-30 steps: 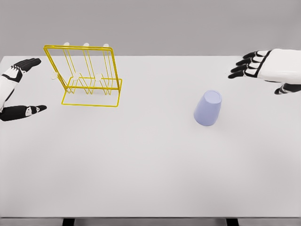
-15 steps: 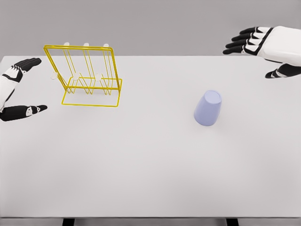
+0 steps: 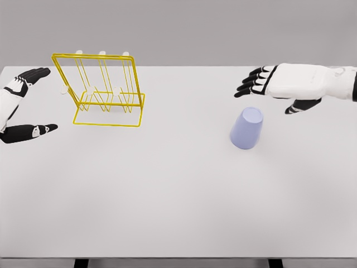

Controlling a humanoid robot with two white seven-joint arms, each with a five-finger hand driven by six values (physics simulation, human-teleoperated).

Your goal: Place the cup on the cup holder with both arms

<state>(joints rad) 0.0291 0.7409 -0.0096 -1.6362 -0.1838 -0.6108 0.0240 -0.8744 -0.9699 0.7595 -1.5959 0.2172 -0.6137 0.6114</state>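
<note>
On matte table [image 3: 167,195], tapered smooth cup [image 3: 246,128]

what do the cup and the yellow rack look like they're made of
The pale lavender tapered cup looks like matte plastic: uniform colour, soft shading, no glints, though a render leaves this open. The yellow wire cup holder looks like thin coated metal wire: slim rods bent into a frame.
</note>
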